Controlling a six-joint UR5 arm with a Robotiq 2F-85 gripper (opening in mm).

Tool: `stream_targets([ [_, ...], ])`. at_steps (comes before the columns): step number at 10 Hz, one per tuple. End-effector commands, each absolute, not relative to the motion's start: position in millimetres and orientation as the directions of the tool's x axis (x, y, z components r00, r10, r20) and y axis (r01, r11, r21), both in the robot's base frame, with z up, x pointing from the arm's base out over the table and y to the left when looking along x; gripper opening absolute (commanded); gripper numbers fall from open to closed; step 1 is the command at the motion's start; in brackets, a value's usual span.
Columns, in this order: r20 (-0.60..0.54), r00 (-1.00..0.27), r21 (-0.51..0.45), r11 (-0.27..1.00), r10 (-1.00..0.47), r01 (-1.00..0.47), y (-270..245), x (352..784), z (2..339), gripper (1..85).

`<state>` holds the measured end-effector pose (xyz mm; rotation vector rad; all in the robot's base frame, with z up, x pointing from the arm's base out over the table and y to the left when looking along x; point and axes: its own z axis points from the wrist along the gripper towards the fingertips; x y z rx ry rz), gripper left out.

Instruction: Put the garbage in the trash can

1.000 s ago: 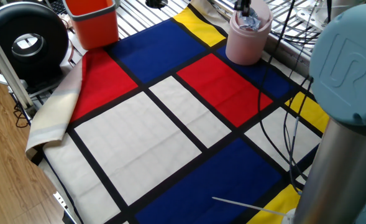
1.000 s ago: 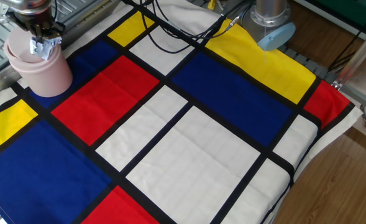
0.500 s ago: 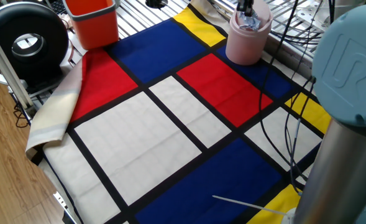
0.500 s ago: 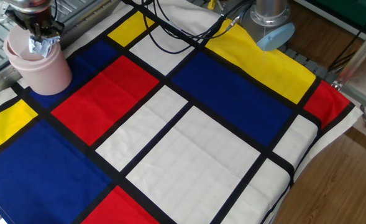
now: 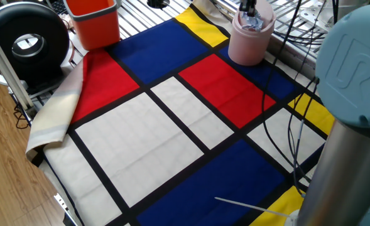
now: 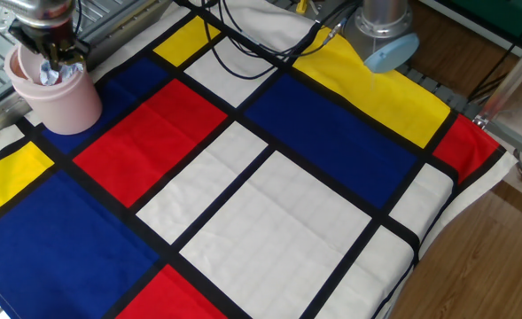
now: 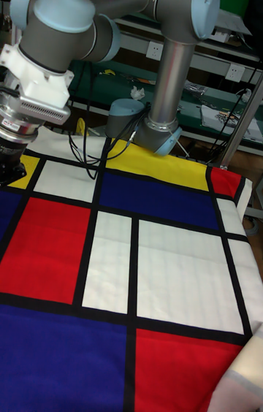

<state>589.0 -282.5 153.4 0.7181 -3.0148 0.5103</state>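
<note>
Reaching into the open bin (image 6: 57,97) at the frame's upper left, the fingers (image 6: 55,66) sit clamped on the paper (image 6: 50,74), inside the rim.

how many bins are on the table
2: the pink bin at the far edge under the tool, and the orange bin at the far left corner.

Garbage (image 6: 48,73) lower (inside trash can (image 6: 61,102))
</note>
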Motion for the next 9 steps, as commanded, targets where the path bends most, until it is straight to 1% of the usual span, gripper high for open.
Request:
stream_targets([
  [1, 0.033, -0.891, -0.293, 0.848, -0.453, -0.442, -281, 597, 136, 1.0],
  [4, 0.021, -0.885, -0.280, 0.847, -0.464, -0.451, -278, 601, 131, 1.0],
  [9, 0.083, -0.879, -0.312, 0.825, -0.470, -0.471, -273, 609, 166, 1.0],
])
